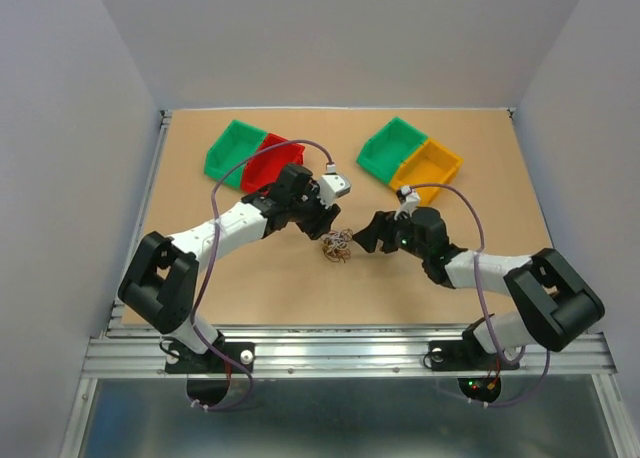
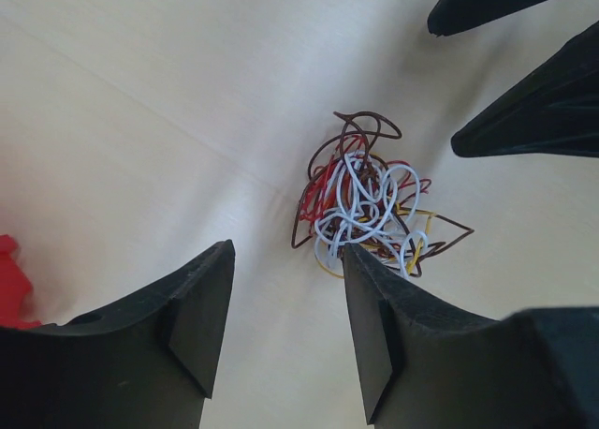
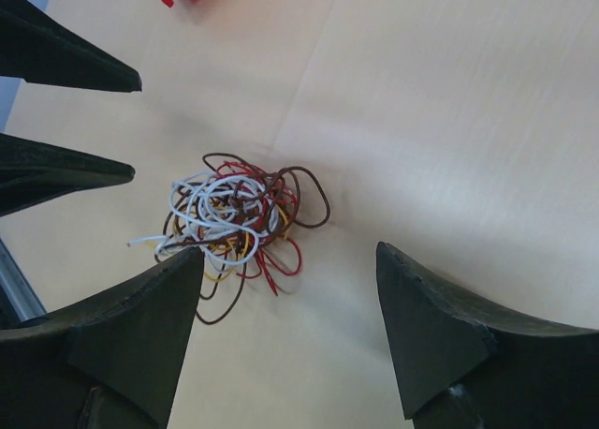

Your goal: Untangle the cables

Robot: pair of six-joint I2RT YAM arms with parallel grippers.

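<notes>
The cables (image 1: 336,246) lie as one small knotted clump of brown, red, white and yellow wires on the table between the two arms. In the left wrist view the clump (image 2: 365,199) lies just past my right-hand finger. In the right wrist view the clump (image 3: 234,218) lies just past my left-hand finger. My left gripper (image 1: 322,224) is open and empty, just left of and above the clump (image 2: 285,256). My right gripper (image 1: 368,234) is open and empty, just right of the clump (image 3: 290,260). Each wrist view shows the other gripper's fingers beyond the clump.
A green bin (image 1: 234,151) and a red bin (image 1: 270,162) stand at the back left. A green bin (image 1: 391,145) and a yellow bin (image 1: 430,166) stand at the back right. Purple cables run along both arms.
</notes>
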